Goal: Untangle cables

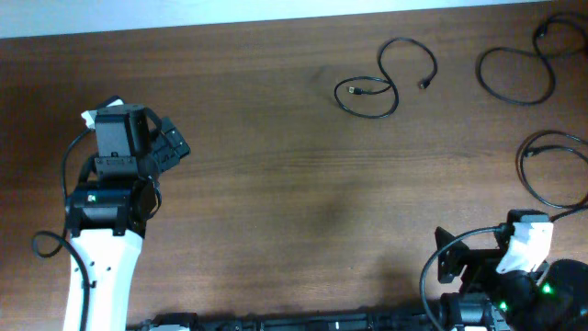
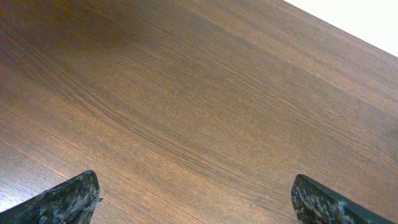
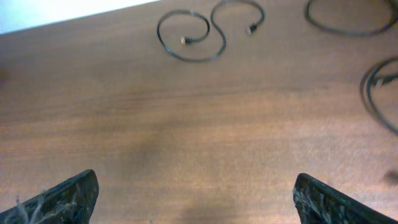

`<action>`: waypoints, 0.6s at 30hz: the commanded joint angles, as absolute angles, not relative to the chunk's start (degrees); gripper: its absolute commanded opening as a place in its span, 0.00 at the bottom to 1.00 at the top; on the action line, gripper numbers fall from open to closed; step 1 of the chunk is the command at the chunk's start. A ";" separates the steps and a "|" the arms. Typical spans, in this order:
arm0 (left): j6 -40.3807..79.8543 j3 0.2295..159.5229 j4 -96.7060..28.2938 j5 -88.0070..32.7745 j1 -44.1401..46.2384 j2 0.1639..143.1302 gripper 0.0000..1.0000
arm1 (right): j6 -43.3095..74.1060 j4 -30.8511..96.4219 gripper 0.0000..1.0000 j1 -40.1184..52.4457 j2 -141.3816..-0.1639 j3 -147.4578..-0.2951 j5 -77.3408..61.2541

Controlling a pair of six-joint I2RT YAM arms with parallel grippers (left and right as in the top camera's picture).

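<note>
Three thin black cables lie apart on the brown table. One S-shaped cable [image 1: 384, 77] lies at the far middle and shows in the right wrist view [image 3: 199, 38]. A looped cable [image 1: 516, 66] lies at the far right, partly seen in the right wrist view [image 3: 348, 22]. A third cable [image 1: 551, 170] curls at the right edge and shows in the right wrist view [image 3: 379, 93]. My left gripper [image 1: 170, 145] [image 2: 196, 199] is open and empty at the left over bare wood. My right gripper [image 1: 452, 256] [image 3: 196, 199] is open and empty at the front right, well short of the cables.
The table's far edge meets a pale wall [image 1: 276, 9]. Thicker black arm wires [image 1: 432, 276] loop by the right arm base and another [image 1: 44, 244] by the left arm. A black rail [image 1: 276, 322] runs along the front edge.
</note>
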State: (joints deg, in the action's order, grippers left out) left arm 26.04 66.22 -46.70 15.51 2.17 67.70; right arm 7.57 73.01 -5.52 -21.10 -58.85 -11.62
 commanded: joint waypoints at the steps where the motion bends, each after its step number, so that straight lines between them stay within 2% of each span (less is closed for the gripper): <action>1: 26.76 66.48 -46.63 16.32 1.98 67.16 0.99 | 9.13 72.62 0.99 -5.26 -20.67 -56.77 -11.55; 6: 26.74 66.48 -46.63 16.32 1.98 67.16 0.99 | 10.11 72.62 0.99 -5.26 -20.67 -56.73 -11.66; 10: 26.74 66.48 -46.63 16.32 1.98 67.16 0.99 | 9.91 70.04 0.99 -5.26 -20.67 -56.60 -6.48; 18: 26.76 66.48 -46.63 16.32 1.98 67.16 0.99 | 9.96 51.68 0.99 -5.26 -19.79 -46.52 -10.15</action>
